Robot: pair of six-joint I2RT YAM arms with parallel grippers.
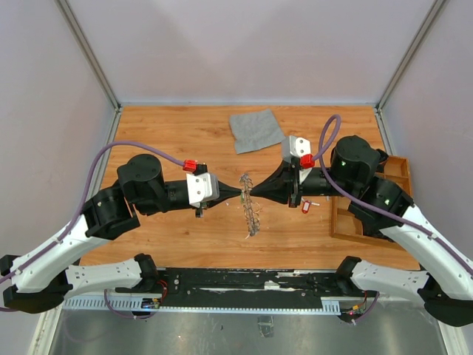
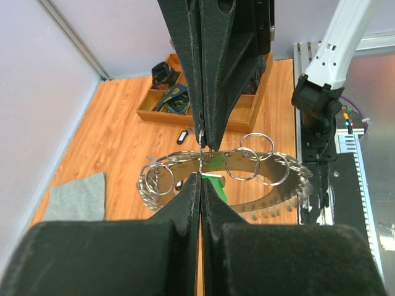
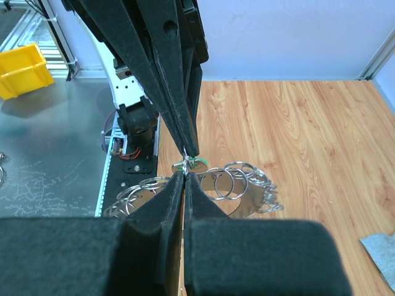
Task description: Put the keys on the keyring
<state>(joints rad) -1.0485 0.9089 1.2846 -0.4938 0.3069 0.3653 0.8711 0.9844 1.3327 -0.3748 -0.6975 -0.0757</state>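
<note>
Top external view: my left gripper (image 1: 239,191) and right gripper (image 1: 252,191) — both clenched — meet tip to tip at the keyring (image 1: 250,212), midway between the side edges of the table (image 1: 170,237). An uneven pull may drop the green-tagged key (image 2: 213,178).

Both tools (image 1: 238,194) (image 1: 256,193) shut, seemingly tip-to-tip

right gripper (image 3: 184,180) clamped tight, meeting left gripper (image 3: 189,150) tip-to-tip at 12, keyring (image 3: 237,200) just below, yellow bin (image 3: 21,71) at 10
</note>
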